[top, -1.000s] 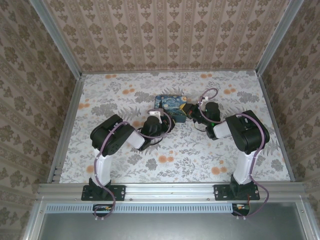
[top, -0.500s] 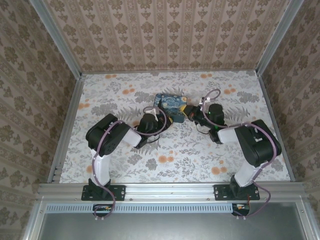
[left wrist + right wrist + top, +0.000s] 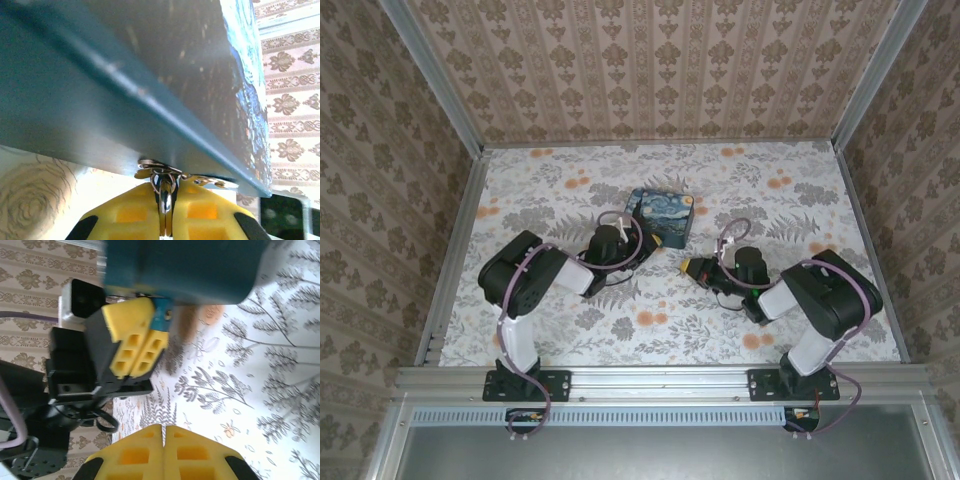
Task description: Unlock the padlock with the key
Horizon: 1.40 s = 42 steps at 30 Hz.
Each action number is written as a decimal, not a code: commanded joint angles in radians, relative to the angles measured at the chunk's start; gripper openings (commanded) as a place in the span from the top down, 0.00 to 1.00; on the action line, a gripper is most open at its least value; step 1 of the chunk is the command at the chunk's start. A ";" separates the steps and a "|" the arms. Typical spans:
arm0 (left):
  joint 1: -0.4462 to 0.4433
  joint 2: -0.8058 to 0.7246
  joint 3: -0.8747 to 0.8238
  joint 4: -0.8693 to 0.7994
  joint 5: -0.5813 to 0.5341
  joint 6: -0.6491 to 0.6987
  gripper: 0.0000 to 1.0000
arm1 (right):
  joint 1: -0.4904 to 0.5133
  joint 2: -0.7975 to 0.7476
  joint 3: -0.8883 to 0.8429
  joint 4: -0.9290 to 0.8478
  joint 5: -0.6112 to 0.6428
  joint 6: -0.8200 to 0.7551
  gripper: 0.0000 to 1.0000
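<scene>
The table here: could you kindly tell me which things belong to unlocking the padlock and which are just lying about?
Job: padlock; key, seemingly the metal sliver pinched in the left gripper; right gripper, shut and empty.
Lying about: painted box, beside the padlock.

We log: box back-centre on table; left gripper at its near-left corner, padlock between them; right gripper nearer, rightward, apart from box

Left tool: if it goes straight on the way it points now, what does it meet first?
The painted blue box: the left tool, shut on a small metal piece, seems almost against its side.
</scene>
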 commanded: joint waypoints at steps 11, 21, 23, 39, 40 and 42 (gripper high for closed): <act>-0.004 -0.040 -0.066 0.212 0.083 -0.160 1.00 | 0.084 -0.008 -0.043 0.144 0.185 -0.055 1.00; -0.005 -0.025 -0.100 0.296 0.092 -0.196 1.00 | 0.084 -0.022 -0.029 0.148 0.207 -0.105 1.00; -0.007 -0.028 -0.104 0.296 0.096 -0.195 1.00 | 0.084 -0.030 -0.025 0.148 0.210 -0.121 1.00; -0.023 -0.033 -0.095 0.299 0.102 -0.215 1.00 | 0.106 -0.029 0.019 0.143 0.285 -0.113 1.00; -0.024 -0.033 -0.093 0.298 0.102 -0.215 1.00 | 0.107 -0.024 0.023 0.143 0.288 -0.110 1.00; -0.027 -0.035 -0.093 0.299 0.101 -0.218 1.00 | 0.107 -0.018 0.029 0.144 0.293 -0.106 1.00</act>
